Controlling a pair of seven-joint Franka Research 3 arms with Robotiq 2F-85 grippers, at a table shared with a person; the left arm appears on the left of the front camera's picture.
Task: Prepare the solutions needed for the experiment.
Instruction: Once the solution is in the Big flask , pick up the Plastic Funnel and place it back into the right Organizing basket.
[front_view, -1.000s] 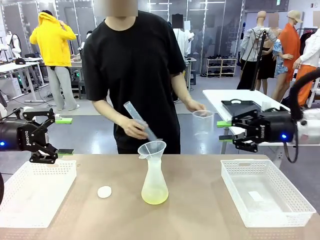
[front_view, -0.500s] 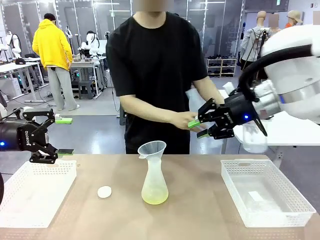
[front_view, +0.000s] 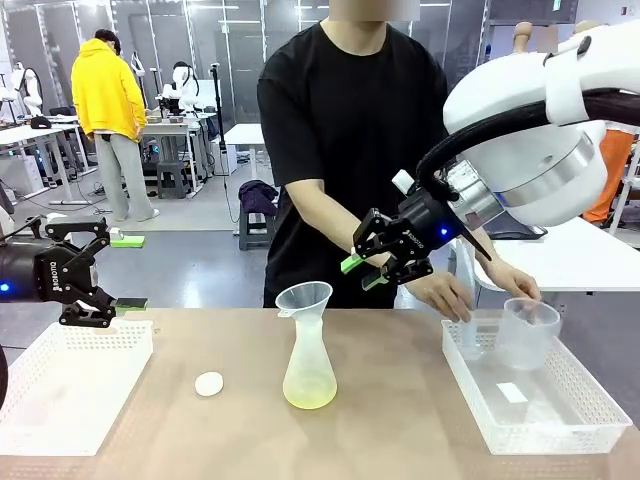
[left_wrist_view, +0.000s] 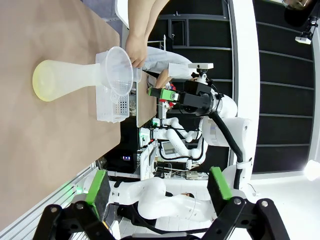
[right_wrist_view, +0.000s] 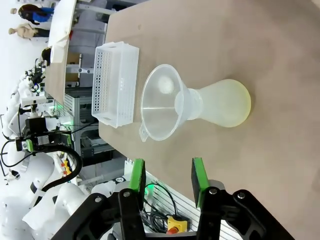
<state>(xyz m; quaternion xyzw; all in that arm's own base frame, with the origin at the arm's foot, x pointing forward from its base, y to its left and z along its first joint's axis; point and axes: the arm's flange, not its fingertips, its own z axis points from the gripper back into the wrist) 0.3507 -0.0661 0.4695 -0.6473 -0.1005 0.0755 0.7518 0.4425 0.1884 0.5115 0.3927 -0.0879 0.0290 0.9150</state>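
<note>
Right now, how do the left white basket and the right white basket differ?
The left basket holds nothing visible; the right basket holds a clear beaker. The open left tool hangs by the left basket; a person's hand is at the right basket. Both are white perforated trays.

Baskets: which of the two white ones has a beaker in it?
The right basket: a clear beaker stands inside it, by the person's hand. The left basket holds none.

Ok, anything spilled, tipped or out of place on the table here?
Nothing stands out. The flask stands upright with the funnel seated in its neck, the solutions inside it, no puddle on the table. A small white disc lies loose beside it.
</note>
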